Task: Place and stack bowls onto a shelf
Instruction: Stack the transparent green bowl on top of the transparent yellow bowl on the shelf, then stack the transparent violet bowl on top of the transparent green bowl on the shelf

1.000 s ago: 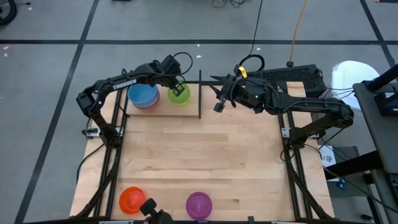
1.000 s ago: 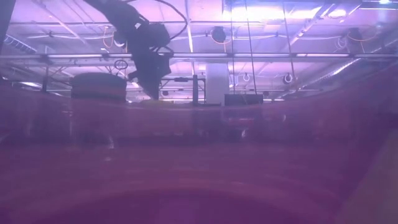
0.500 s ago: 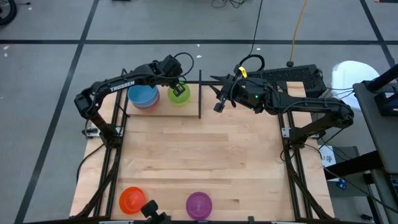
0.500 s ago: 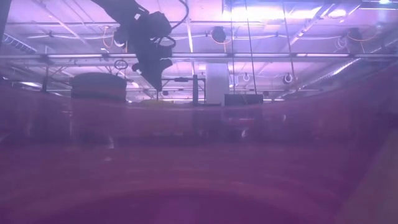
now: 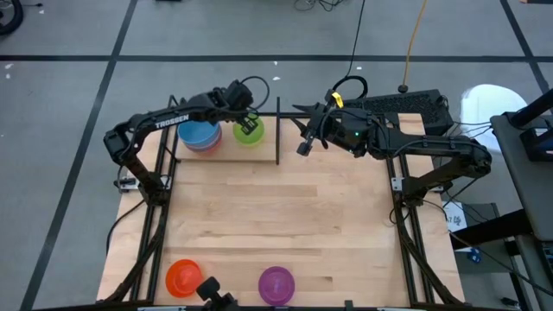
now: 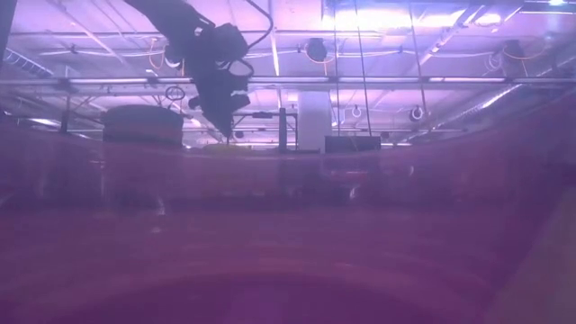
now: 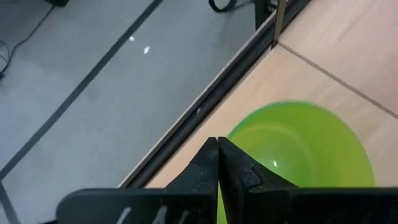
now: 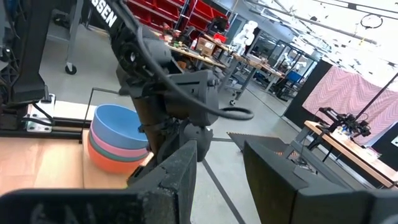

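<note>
A green bowl (image 5: 249, 130) (image 7: 305, 146) sits upright on the shelf (image 5: 226, 153) at the table's far edge, left of the black upright divider (image 5: 278, 130). To its left stands a stack of bowls (image 5: 200, 135) (image 8: 115, 143) with a blue one on top. My left gripper (image 5: 244, 120) (image 7: 217, 149) slants down over the green bowl's rim, shut, with nothing between its fingers. My right gripper (image 5: 301, 147) (image 8: 230, 180) hovers open and level just right of the divider. An orange bowl (image 5: 183, 276) and a purple bowl (image 5: 276, 282) rest near the front edge.
The shelf's thin black rods (image 7: 205, 106) run along its far edge, close beside the green bowl. Between the shelf and the two front bowls lies bare light-wood tabletop (image 5: 276, 216). A keyboard (image 5: 397, 104) lies beyond the table's far right corner.
My left gripper has shut its fingers above the green bowl while staying in about the same place. The green bowl has kept its spot on the shelf.
</note>
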You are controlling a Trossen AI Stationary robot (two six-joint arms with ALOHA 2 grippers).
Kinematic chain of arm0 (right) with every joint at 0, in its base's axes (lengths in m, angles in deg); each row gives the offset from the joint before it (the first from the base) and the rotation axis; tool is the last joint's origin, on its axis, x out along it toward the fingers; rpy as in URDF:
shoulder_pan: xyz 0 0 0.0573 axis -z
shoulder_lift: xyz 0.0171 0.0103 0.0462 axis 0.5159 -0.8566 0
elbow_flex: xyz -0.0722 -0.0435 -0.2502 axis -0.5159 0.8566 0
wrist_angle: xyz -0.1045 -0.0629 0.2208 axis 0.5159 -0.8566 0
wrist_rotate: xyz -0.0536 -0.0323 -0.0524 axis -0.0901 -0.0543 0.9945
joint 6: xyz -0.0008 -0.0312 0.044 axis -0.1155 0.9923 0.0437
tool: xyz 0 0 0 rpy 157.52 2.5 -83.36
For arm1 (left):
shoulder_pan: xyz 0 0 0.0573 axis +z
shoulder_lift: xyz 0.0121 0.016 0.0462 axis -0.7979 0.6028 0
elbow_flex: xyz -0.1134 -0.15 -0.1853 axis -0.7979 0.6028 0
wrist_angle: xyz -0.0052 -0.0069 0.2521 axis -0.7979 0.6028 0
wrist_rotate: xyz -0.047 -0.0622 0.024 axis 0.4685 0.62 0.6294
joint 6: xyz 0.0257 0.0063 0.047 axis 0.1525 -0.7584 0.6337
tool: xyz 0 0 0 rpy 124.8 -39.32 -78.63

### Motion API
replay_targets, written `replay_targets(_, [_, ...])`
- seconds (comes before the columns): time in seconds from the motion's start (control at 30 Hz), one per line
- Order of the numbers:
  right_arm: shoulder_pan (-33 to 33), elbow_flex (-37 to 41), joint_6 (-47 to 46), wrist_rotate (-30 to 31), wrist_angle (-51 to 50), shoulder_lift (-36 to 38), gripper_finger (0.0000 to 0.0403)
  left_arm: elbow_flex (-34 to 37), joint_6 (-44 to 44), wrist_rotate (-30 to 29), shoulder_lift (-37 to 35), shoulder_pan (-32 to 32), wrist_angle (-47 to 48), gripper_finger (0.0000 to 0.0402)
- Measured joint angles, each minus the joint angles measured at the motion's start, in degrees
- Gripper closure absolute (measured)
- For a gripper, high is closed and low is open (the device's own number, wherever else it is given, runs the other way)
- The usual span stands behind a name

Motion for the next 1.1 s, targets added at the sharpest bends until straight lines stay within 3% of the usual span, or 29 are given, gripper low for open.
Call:
replay_targets(0.5, [0.0,0.0,0.0,0.0,0.3,0.0,0.0275,7.5,0.0,0.0,0.1,0.8,-6.4,0.0401])
replay_targets(0.73, [-0.1,0.0,1.6,0.0,-2.3,0.1,0.0275,1.1,1.9,0.5,-3.3,-1.0,-0.4,0.0399])
replay_targets(0.83, [-1.2,0.0,3.2,-0.2,-9.4,1.3,0.0275,-3.4,3.5,2.3,-6.7,-3.4,9.0,0.0393])
replay_targets(0.9, [-2.2,-0.1,2.9,-3.3,-15.0,2.5,0.0275,-6.3,3.3,3.7,-9.2,-5.2,12.4,0.0387])
replay_targets(1.1, [-5.2,0.0,-3.3,-22.3,-30.1,3.7,0.0275,-9.3,0.2,4.0,-17.9,-11.3,17.6,0.0378])
